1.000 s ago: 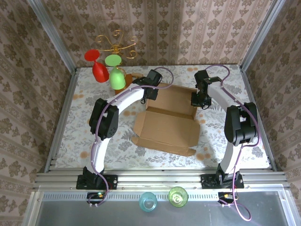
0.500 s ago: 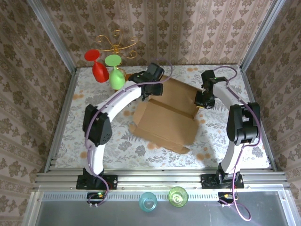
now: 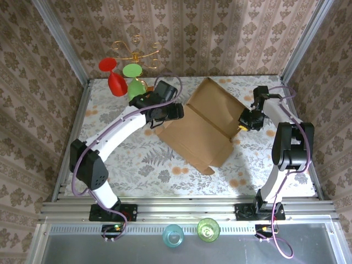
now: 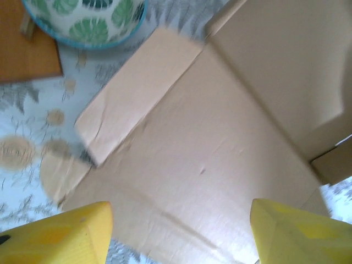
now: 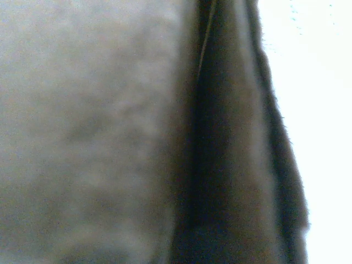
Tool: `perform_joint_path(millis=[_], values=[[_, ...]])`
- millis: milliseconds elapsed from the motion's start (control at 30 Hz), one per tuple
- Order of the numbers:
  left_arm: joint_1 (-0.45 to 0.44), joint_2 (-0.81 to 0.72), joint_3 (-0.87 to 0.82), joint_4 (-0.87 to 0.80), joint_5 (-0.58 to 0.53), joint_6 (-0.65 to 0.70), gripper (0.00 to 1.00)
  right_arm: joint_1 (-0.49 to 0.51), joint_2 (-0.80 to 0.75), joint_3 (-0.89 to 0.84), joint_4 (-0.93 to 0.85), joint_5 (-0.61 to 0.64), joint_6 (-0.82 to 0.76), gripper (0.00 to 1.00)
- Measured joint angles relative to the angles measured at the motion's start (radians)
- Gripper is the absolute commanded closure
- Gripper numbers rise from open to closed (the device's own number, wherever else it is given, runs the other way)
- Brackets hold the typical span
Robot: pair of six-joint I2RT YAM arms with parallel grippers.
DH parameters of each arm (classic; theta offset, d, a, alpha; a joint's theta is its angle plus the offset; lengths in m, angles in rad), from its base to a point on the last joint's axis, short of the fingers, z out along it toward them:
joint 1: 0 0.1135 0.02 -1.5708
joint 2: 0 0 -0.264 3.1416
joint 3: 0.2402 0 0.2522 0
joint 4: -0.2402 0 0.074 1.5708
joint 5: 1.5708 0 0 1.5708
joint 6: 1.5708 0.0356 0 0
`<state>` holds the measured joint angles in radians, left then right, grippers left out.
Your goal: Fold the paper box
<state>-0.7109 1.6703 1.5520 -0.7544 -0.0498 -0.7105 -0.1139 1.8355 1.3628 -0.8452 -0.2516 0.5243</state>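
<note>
The paper box (image 3: 201, 132) is a tan cardboard sheet with creases and flaps, lying turned at an angle in the middle of the table, its back panel tilted up. My left gripper (image 3: 171, 113) hovers at its left edge. In the left wrist view its yellow fingertips (image 4: 60, 234) stand wide apart and open over the cardboard (image 4: 220, 126), holding nothing. My right gripper (image 3: 245, 122) is at the box's right edge, shut on it. Blurred cardboard (image 5: 82, 137) sits close against the right wrist camera.
A red glass (image 3: 116, 82) and a green glass (image 3: 135, 83) stand by a gold rack (image 3: 137, 49) at the back left. A leaf-patterned bowl (image 4: 85, 19) and a wooden board (image 4: 25, 52) lie just left of the box. Two cups (image 3: 172, 235) sit below the front rail.
The box has swung round and shifted toward the back right with the right gripper. My left gripper has opened, let go of the box and risen.
</note>
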Motion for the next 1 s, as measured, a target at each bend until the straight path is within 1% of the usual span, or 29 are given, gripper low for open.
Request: perform_joint_path(millis=[167, 233, 300, 400, 633, 833, 1000], values=[[0.000, -0.087, -0.183, 0.020, 0.037, -0.043, 0.24, -0.056, 0.000, -0.029, 0.000, -0.065, 0.037, 1.00], [0.000, -0.129, -0.268, 0.077, 0.063, -0.066, 0.23, -0.068, 0.000, -0.034, -0.001, -0.080, 0.049, 1.00], [0.000, -0.161, -0.359, 0.169, 0.095, -0.096, 0.23, -0.074, 0.000, -0.035, -0.001, -0.095, 0.056, 1.00], [0.005, -0.166, -0.451, 0.288, 0.132, -0.133, 0.24, -0.076, 0.000, -0.035, -0.001, -0.101, 0.056, 1.00], [0.005, -0.130, -0.537, 0.472, 0.159, -0.187, 0.24, -0.085, 0.000, -0.043, -0.003, -0.122, 0.056, 1.00], [0.005, -0.112, -0.671, 0.678, 0.169, -0.235, 0.25, -0.089, 0.000, -0.046, -0.013, -0.132, 0.056, 1.00], [0.005, -0.094, -0.722, 0.791, 0.170, -0.263, 0.26, -0.089, 0.000, -0.046, -0.020, -0.139, 0.056, 1.00]])
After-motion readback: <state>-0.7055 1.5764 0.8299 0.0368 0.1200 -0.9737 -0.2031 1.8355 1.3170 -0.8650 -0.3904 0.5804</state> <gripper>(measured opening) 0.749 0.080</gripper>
